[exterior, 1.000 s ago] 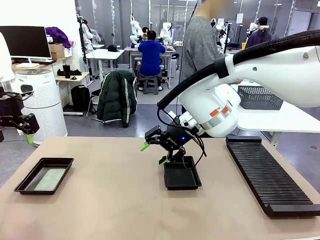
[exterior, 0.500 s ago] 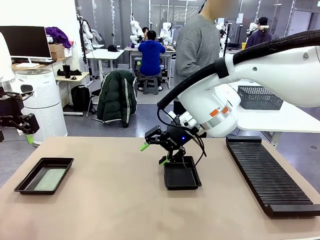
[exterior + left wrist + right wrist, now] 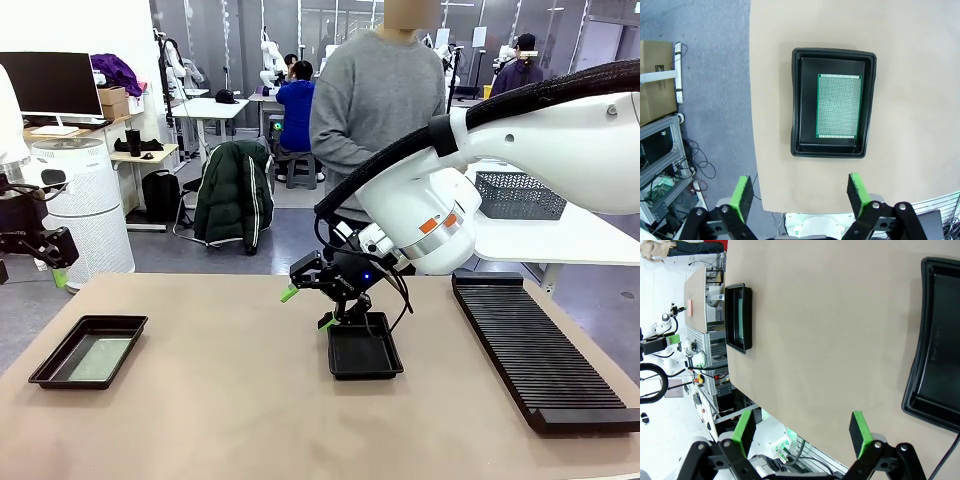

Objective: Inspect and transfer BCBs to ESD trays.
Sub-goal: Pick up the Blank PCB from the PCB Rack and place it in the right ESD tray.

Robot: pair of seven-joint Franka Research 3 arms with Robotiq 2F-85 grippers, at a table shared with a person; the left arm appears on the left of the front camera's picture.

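- Front view: the person [image 3: 375,100] in grey is now standing in the upper middle of the frame, after stepping over from the upper right.
- The right gripper [image 3: 308,308] is hanging wide open and holding nothing, just over the far left corner of the empty middle tray [image 3: 365,374], same as before.
- The BCB [image 3: 98,357] is lying flat in the left tray [image 3: 50,368] at the lower left, not moved.
- Left wrist view: the left gripper [image 3: 800,195] is hovering open and empty above that tray. The BCB is sitting toward the right side of the tray floor.
- Right wrist view: the green pads [image 3: 743,430] are standing wide apart. The empty tray is showing at the right edge.
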